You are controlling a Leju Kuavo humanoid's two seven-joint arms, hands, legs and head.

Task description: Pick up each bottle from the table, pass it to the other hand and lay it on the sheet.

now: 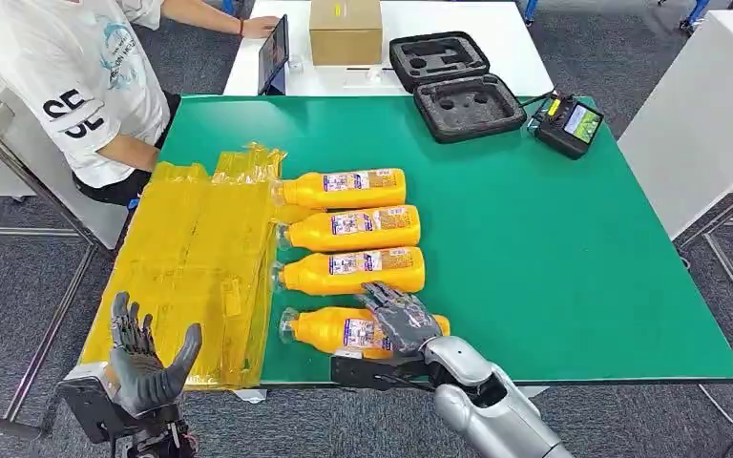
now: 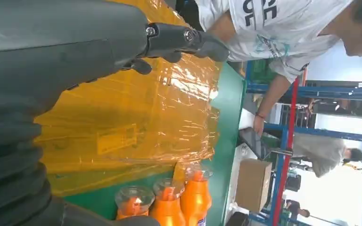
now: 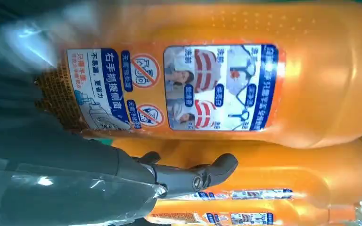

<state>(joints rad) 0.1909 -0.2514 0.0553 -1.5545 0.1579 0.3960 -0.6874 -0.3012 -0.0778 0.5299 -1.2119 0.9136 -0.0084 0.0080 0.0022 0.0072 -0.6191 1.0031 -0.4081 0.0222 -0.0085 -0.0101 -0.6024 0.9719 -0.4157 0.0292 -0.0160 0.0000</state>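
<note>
Four orange bottles lie side by side on the green table, caps pointing at the yellow plastic sheet. My right hand rests on top of the nearest bottle, fingers spread over its label. In the right wrist view this bottle is close up and the index finger reaches straight out beside it, not closed on it. The second bottle lies just beyond. My left hand is held palm up with fingers apart and holds nothing, at the sheet's near left corner. The sheet lies in front of it.
A person in a white T-shirt sits at the table's far left corner. On the white table behind stand a tablet, a cardboard box and a black foam case. A handheld controller lies at the back right.
</note>
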